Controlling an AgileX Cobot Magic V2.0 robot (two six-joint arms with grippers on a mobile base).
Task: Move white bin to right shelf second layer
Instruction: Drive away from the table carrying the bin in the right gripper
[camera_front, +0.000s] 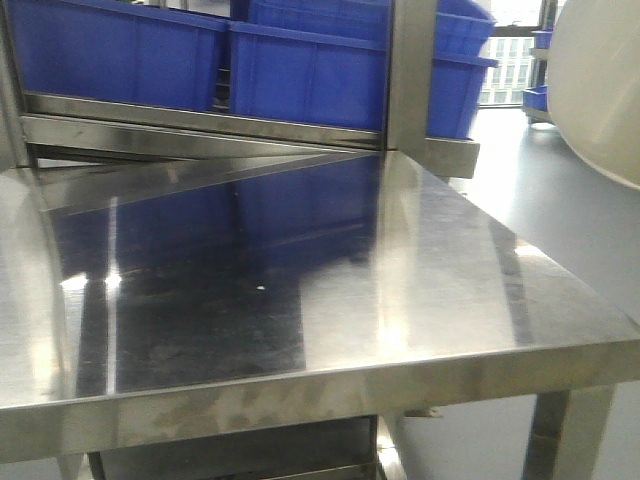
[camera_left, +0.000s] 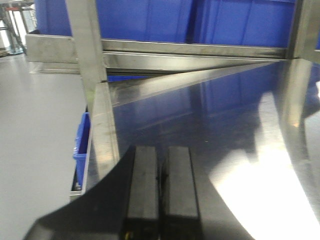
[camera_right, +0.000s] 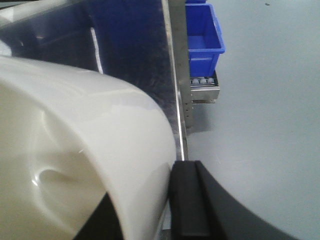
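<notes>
Left jaws: pressed together, empty, above the steel table. Right jaws: clamped on the wall of the white bin, one finger inside, one outside; bin hangs at the table's right edge. Ahead of both jaws, blue crates stand on a steel rack. Grey floor lies right of the right jaws.
</notes>
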